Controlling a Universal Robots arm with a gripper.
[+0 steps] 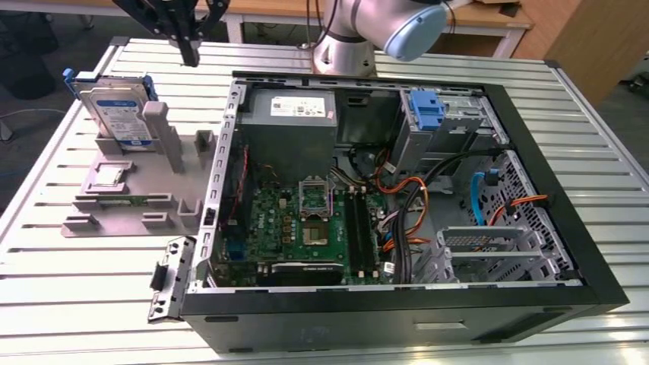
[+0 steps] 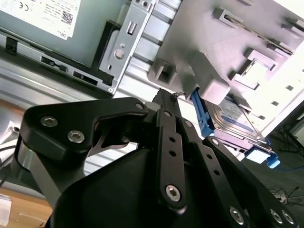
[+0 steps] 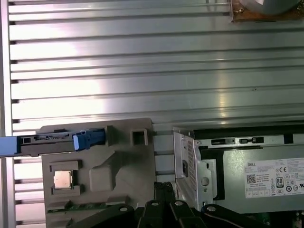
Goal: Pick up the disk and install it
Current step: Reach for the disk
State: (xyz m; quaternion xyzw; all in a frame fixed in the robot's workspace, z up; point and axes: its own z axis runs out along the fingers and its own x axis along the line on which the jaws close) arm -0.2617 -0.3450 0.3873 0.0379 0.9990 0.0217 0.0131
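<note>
One flat silver disk (image 1: pixel 112 114), blue-railed, stands upright in a grey holder (image 1: pixel 152 182).

Light is skating off the desk (image 3: pixel 142 61): ribbed bare aluminium, brushed and shiny. The tool (image 2: pixel 164 94) reads as matt black metal, dotted with bright steel screw heads. The holder (image 1: pixel 152 180) is dull grey plastic, slightly grainy. The disk (image 1: pixel 114 114) shows a silver metal shell, a glossy paper label and a smooth blue plastic rail. The computer case (image 1: pixel 406 315) is matt black outside and bare sheet steel within, and its circuit board (image 1: pixel 304 220) gleams lacquered green. The arm (image 1: pixel 375 23) is satin silver with a glossy blue cap.
</note>
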